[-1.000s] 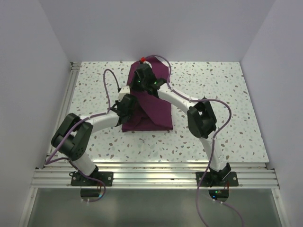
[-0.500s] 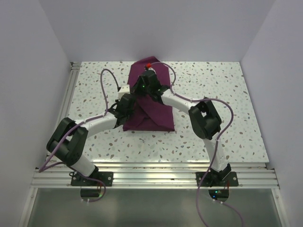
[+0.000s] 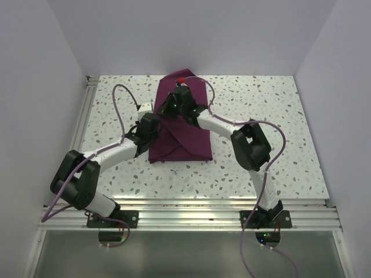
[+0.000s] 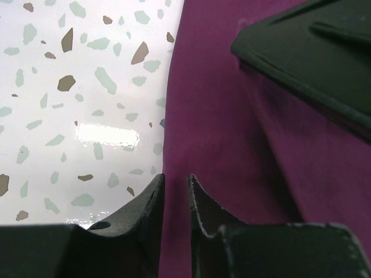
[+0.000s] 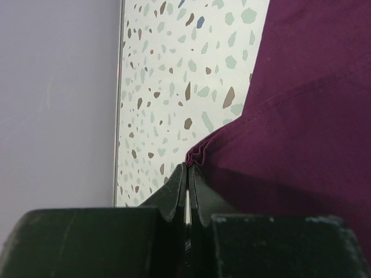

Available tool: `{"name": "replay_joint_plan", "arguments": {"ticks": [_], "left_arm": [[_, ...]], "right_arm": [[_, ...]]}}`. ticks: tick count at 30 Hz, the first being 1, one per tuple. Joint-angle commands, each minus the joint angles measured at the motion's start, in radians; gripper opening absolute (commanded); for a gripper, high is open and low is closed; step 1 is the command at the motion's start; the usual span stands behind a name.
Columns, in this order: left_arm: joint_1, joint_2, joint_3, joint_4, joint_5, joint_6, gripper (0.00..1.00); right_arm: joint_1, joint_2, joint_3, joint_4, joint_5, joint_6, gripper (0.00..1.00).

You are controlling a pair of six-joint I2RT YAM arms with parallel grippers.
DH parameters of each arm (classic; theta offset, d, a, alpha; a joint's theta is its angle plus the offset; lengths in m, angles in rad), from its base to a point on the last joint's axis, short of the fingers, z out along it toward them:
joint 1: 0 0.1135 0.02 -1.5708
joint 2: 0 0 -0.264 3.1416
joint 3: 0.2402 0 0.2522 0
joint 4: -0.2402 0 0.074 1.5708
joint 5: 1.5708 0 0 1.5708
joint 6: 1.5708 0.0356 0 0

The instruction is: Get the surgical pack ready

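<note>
The surgical pack (image 3: 188, 142) is a deep purple-maroon cloth bundle lying at the middle of the speckled table; no steel tray shows. My left gripper (image 3: 153, 123) is at the bundle's left edge. In the left wrist view its jaws (image 4: 175, 178) stand almost closed, with the cloth (image 4: 220, 116) below the narrow gap. My right gripper (image 3: 173, 105) is over the bundle's far part. In the right wrist view it (image 5: 187, 168) is shut on a bunched corner of the cloth (image 5: 313, 104). The right gripper's black body (image 4: 313, 58) shows in the left wrist view.
The terrazzo table (image 3: 261, 116) is boxed in by pale walls on three sides. A metal rail (image 3: 191, 215) runs along the near edge and another (image 3: 87, 116) along the left. Purple cables (image 3: 119, 110) loop above both arms.
My left gripper has risen a little above the bundle's left edge. My right gripper still holds the cloth corner, and the far cloth tip still shows.
</note>
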Motion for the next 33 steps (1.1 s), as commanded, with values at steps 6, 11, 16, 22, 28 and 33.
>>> {"name": "replay_joint_plan", "arguments": {"ticks": [6,11,16,22,28,33], "left_arm": [[0.05,-0.099,-0.023,0.022,0.052,-0.05,0.25],[0.127,-0.136,-0.061,-0.019,0.134,-0.076,0.22],[0.179,-0.118,-0.093,-0.004,0.175,-0.076,0.19],[0.188,-0.054,-0.102,0.005,0.21,-0.072,0.14],[0.19,-0.067,-0.112,0.033,0.168,-0.067,0.13],[0.192,-0.115,-0.125,0.028,0.125,-0.073,0.11]], "right_arm": [[0.027,-0.06,0.014,-0.007,-0.037,-0.009,0.0],[0.051,-0.037,0.043,-0.036,-0.042,-0.019,0.0],[0.07,-0.008,0.062,-0.043,-0.042,-0.019,0.0],[0.084,0.027,0.071,-0.05,-0.031,-0.022,0.0],[0.09,0.073,0.079,-0.057,-0.036,-0.021,0.0],[0.101,0.118,0.093,-0.024,-0.062,-0.007,0.0]]}}
